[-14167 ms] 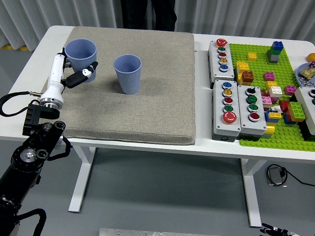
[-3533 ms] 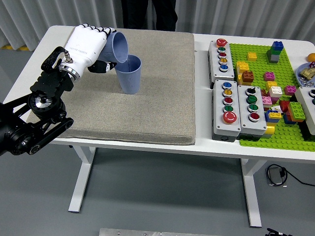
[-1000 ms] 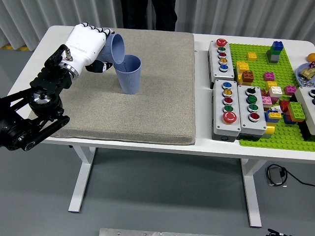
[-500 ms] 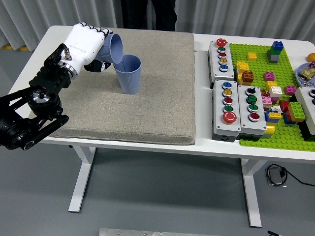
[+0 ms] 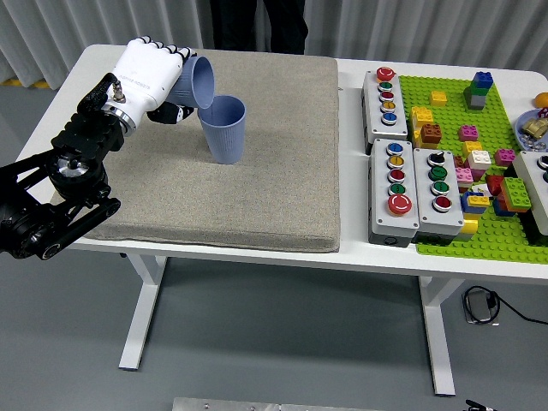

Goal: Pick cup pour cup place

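My left hand (image 5: 158,79), white with black fingertips, is shut on a blue cup (image 5: 198,81). That cup is tipped on its side, its mouth facing right just above the rim of a second blue ribbed cup (image 5: 224,128). The second cup stands upright on the grey mat (image 5: 257,197), near its far middle. The held cup's base is hidden inside my fingers. What is inside either cup cannot be made out. My right arm is out of view.
Three grey button boxes (image 5: 402,184) stand right of the mat. Further right a green baseplate (image 5: 479,231) carries several loose bricks. A person in dark clothes (image 5: 257,21) stands at the far side. White table edge (image 5: 257,257) runs along the front.
Compared with the earliest frame, my left hand has lifted the left cup and tipped it over the standing cup. Over the last second the hand has stayed almost still.
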`<state>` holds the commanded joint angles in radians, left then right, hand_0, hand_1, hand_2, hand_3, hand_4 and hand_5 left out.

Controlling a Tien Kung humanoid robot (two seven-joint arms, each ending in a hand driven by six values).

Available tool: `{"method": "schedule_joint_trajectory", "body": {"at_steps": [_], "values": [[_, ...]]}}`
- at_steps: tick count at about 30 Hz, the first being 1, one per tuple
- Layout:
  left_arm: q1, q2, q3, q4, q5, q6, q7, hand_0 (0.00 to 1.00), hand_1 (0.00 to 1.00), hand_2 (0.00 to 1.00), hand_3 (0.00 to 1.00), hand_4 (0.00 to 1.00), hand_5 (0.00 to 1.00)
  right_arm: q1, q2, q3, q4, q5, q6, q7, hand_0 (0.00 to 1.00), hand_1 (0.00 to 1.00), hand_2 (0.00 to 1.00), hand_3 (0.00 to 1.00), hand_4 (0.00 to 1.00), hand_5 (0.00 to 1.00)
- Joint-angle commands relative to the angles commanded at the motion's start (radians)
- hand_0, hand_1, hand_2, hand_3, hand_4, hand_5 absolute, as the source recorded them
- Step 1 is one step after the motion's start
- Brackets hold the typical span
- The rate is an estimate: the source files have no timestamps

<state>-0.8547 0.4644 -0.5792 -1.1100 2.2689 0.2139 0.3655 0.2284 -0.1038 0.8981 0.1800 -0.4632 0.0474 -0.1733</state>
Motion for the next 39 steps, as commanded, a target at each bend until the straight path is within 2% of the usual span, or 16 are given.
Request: {"method": "schedule_joint_trajectory", "body": {"at_steps": [25, 39], "values": [[-0.003, -0.002, 0.008, 0.003, 0.000, -0.013, 0.008, 0.666, 0.643, 0.685, 0.740, 0.583, 0.002, -0.002, 0.000, 0.012, 0.000, -0.015, -0.002, -0.003, 0.657, 0.654, 0.673, 0.645, 0.444, 0.119], [-0.003, 0.002, 0.009, -0.022, 0.000, -0.050, 0.015, 0.683, 0.652, 0.693, 0.737, 0.574, 0.002, -0.010, 0.000, 0.014, 0.000, -0.021, -0.003, -0.004, 0.657, 0.653, 0.672, 0.645, 0.443, 0.119]]}}
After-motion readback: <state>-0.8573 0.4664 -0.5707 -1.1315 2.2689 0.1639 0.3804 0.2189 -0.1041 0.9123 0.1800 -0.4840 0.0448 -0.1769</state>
